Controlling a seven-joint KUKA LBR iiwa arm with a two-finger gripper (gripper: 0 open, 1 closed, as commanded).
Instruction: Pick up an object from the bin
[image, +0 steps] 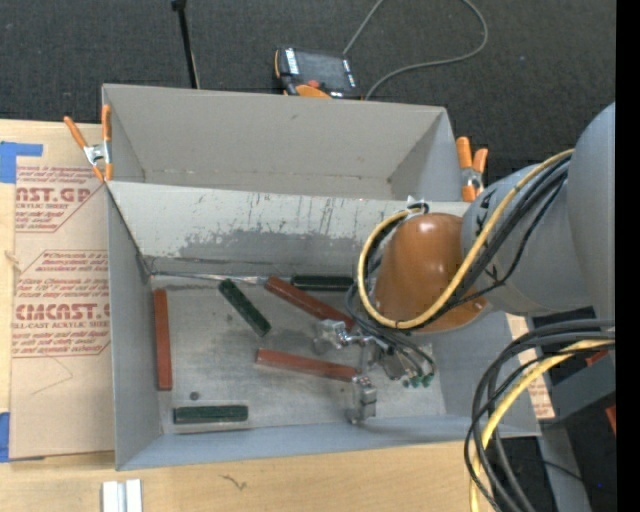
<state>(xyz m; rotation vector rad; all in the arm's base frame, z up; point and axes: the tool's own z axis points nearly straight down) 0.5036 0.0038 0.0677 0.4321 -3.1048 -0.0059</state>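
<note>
gripper was low in the grey bin, over the right-front part of the floor, under the arm's orange wrist cover. its fingers stood apart, one toward the back wall and one toward the front wall, with the right end of the middle red-brown bar between them. the bar lay flat on the floor, near level across the view, not lifted. cables and wrist hardware crowded that spot, so whether the fingers touched the bar was hard to tell; probably not clamped yet.

other things in the bin, all loose and apart from the gripper:
- second red-brown bar, slanted, just behind the gripper
- slanted dark green bar, mid floor
- dark green bar along the foot of the back wall
- upright-running red-brown bar by the left wall
- dark green bar at front left

progress, as a judgement: the approach and descent looked done and the fingers were placed round the bar's end. closing on it, lifting it and clearing the bin were all left. nothing was out of the bin yet.
</note>
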